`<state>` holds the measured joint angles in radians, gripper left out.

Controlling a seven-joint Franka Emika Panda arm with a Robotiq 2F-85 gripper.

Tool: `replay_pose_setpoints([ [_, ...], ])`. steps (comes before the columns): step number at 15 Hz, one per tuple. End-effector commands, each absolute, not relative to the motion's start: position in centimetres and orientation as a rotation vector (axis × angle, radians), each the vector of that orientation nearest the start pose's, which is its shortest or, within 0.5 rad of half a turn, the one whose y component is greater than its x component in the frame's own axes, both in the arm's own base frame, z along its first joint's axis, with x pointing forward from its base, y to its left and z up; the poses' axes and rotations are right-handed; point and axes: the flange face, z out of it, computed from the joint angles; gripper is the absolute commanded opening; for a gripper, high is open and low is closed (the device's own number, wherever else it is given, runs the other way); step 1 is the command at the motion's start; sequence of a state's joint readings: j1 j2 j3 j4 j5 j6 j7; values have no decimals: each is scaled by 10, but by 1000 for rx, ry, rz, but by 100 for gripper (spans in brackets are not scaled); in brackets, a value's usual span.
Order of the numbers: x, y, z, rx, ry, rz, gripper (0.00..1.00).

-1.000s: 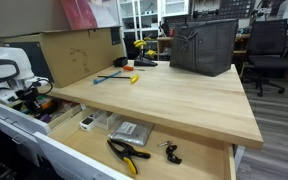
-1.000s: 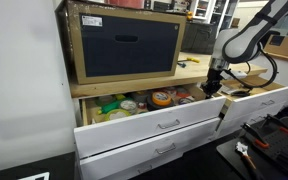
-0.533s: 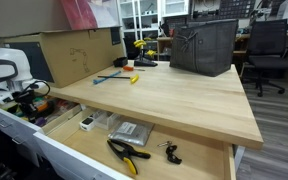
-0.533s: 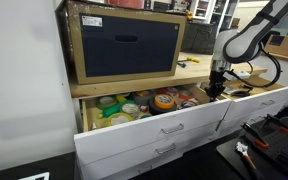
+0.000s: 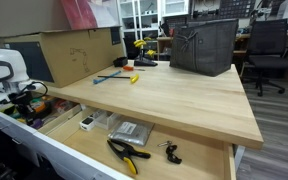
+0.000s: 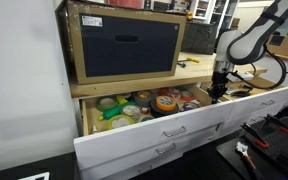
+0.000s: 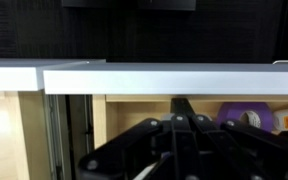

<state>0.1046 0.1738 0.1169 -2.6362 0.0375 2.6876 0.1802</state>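
Find the tool (image 6: 217, 90) pinched together at one end of the open drawer front (image 6: 134, 133), contact with it not clear, that front stretched lengthwise along the desk (image 5: 174, 95) edge, tape rolls (image 6: 164, 100) packed just behind it in the drawer, wooden desk above and beyond

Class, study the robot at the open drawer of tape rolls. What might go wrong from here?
1. The drawer stands partly out; a further pull may jam it.
2. The shut gripper sits at the drawer's end corner, so it might slip off or skew it.
3. The heaped tape rolls could shift if jolted.
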Motion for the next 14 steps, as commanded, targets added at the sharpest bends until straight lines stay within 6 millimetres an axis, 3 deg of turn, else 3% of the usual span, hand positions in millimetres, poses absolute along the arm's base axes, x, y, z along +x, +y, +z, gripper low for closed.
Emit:
replay_pose_setpoints([
  [1, 397, 94, 202, -3096, -37, -16, 0],
  [4, 403, 98, 237, -3040, -47, -217, 0],
  [5, 403, 99, 253, -3026, -65, -221, 26],
  [6, 402, 99, 269, -3014, -72, -217, 27],
  [8, 406, 93, 305, -2994, -59, -243, 40],
  [14, 423, 44, 413, -3064, 125, -253, 84],
])
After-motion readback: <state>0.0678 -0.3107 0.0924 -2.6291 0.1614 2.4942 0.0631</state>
